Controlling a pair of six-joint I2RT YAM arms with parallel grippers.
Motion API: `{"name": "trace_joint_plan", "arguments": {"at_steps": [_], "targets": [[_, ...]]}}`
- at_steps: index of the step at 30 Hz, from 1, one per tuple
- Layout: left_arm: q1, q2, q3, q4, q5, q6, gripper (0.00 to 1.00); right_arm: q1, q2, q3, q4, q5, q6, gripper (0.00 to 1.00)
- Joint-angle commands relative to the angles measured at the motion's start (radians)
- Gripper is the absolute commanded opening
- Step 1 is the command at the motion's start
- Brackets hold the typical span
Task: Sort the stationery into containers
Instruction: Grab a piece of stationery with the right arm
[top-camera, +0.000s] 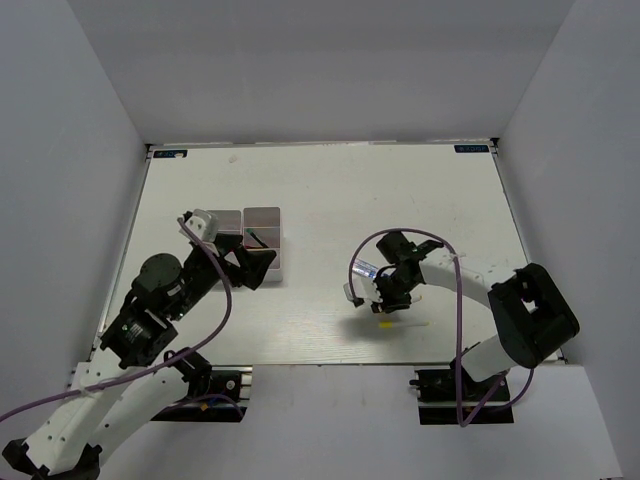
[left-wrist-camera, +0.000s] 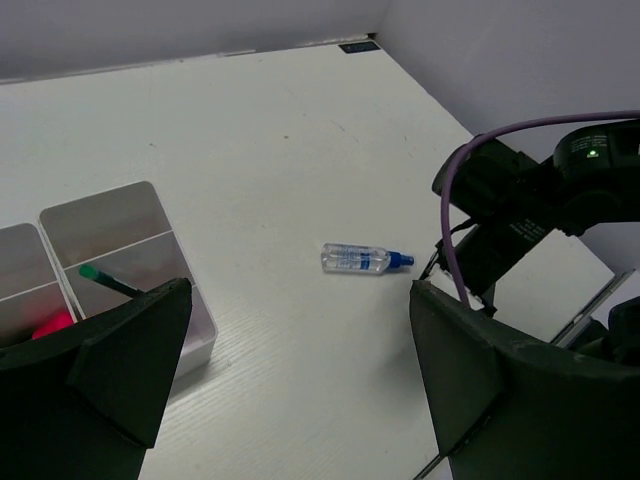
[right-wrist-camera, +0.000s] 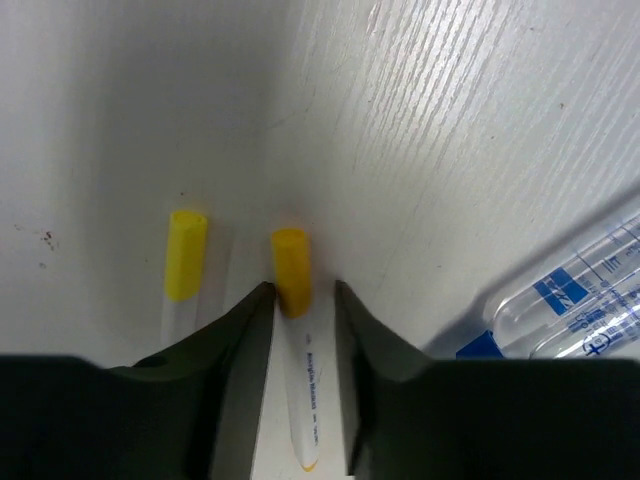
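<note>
My right gripper (right-wrist-camera: 303, 287) is down at the table, its jaws narrowly apart astride a yellow-capped white marker (right-wrist-camera: 305, 400). The left jaw touches the cap and a small gap shows at the right jaw. A second yellow-capped marker (right-wrist-camera: 186, 255) lies just left of it and also shows in the top view (top-camera: 400, 325). A clear-blue tube (right-wrist-camera: 580, 290) lies to the right and also shows in the left wrist view (left-wrist-camera: 360, 259). My left gripper (left-wrist-camera: 300, 290) is wide open and empty beside the white bins (left-wrist-camera: 100, 215). One bin holds a green-tipped highlighter (left-wrist-camera: 105, 280) and another something pink (left-wrist-camera: 50, 325).
The bins (top-camera: 262, 240) stand left of the table's middle, with my left gripper (top-camera: 250, 265) at their near side. My right gripper (top-camera: 385, 298) works right of centre near the front edge. Grey walls close in the table on three sides.
</note>
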Motion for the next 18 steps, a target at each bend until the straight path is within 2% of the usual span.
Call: {"name": "trace_joint_plan", "arguments": {"at_steps": [1,5,8,12,13,14,15,16,18], "targets": [[0.005,-0.033,-0.007,0.043,0.029,0.009,1.0,0.053,0.007,-0.034,0.062,0.081,0.036,0.34],[0.005,-0.095,-0.031,0.084,0.064,0.009,1.0,0.052,0.023,-0.005,0.048,0.06,0.065,0.17],[0.005,-0.135,-0.057,0.145,0.153,0.019,1.0,0.055,0.039,0.141,-0.027,-0.044,0.09,0.09],[0.005,-0.181,-0.08,0.207,0.311,0.03,1.0,0.069,0.089,0.349,-0.125,-0.241,0.119,0.05],[0.005,-0.2,-0.091,0.22,0.328,0.039,1.0,0.075,0.103,0.467,-0.174,-0.3,0.144,0.05],[0.005,-0.21,-0.103,0.233,0.345,0.039,1.0,0.075,0.12,0.511,-0.189,-0.354,0.151,0.05],[0.005,-0.21,-0.103,0.243,0.377,0.039,1.0,0.082,0.175,0.552,-0.215,-0.382,0.164,0.05],[0.005,-0.222,-0.114,0.257,0.391,0.049,1.0,0.085,0.195,0.669,-0.235,-0.455,0.199,0.04],[0.005,-0.222,-0.114,0.257,0.428,0.049,1.0,0.105,0.284,0.792,-0.245,-0.488,0.234,0.04]]}}
